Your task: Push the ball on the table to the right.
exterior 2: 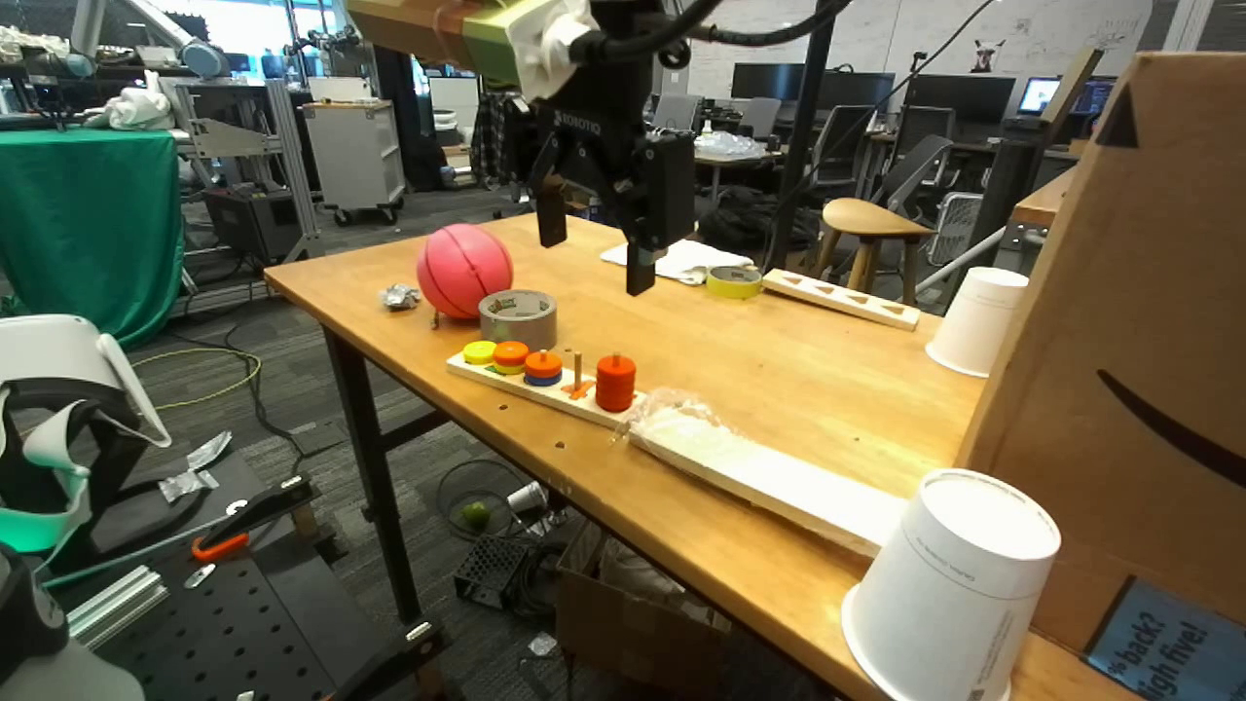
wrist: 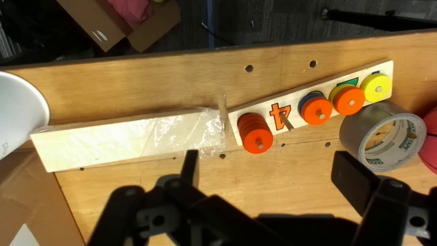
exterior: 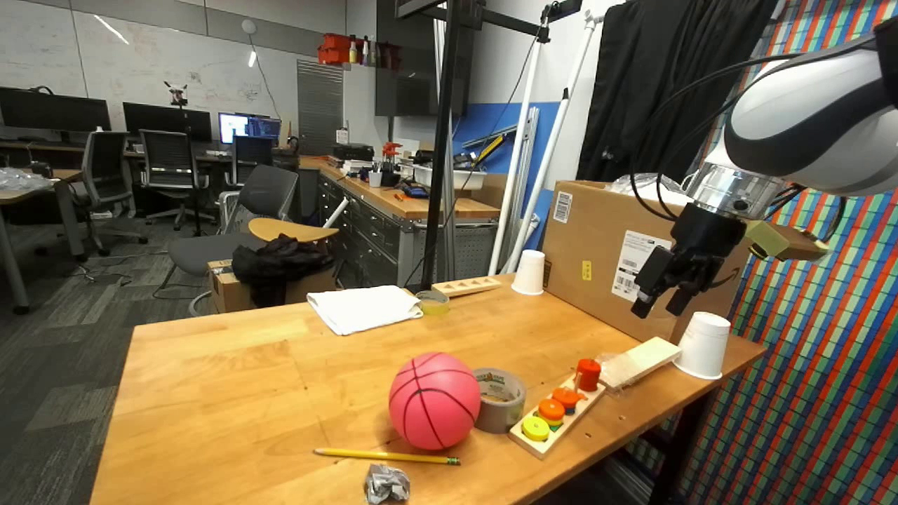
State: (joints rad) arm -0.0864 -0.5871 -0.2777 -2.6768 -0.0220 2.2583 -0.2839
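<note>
Pinkish-red rubber ball (exterior: 435, 401) rests at near side of light-brown wooden table (exterior: 266, 386)

In an exterior view the ball stands just left of a round silver-grey tape roll (exterior: 499, 419); whether they touch cannot be told. A yellow pencil (exterior: 386, 456) and a crumpled lump of silver foil (exterior: 386, 483) lie nearer. To the right are a pale wooden peg board (wrist: 264, 111) with round red, orange and yellow discs, a pale wooden plank (wrist: 95, 143) in clear plastic, and two upturned white paper cups (exterior: 701, 347). On the far side lie a folded white cloth (exterior: 365, 308) and a yellow tape roll (exterior: 433, 306). The black gripper (exterior 2: 596, 251) hangs above the table, its fingers released and spread wide apart.

Grey carpet tiles (exterior: 42, 435) cover the floor. Far left, dark office chairs (exterior: 165, 161) and black monitors (exterior: 52, 111) stand before a whiteboard (exterior: 175, 63); on the right hang a black curtain (exterior: 649, 77) and a multicoloured patterned sheet (exterior: 835, 315).

"ROBOTIQ" shows in white on the gripper. Inside the silver-grey roll a label reads "Duck Tape". The peg board bears an orange numeral 4 (wrist: 277, 112). On the right, a big brown cardboard box (exterior 2: 1149, 273) carries a black curved stroke, a white label (exterior: 631, 251) with print too small to read, and a blue label (exterior 2: 1158, 633) showing "back?" and "five!".
</note>
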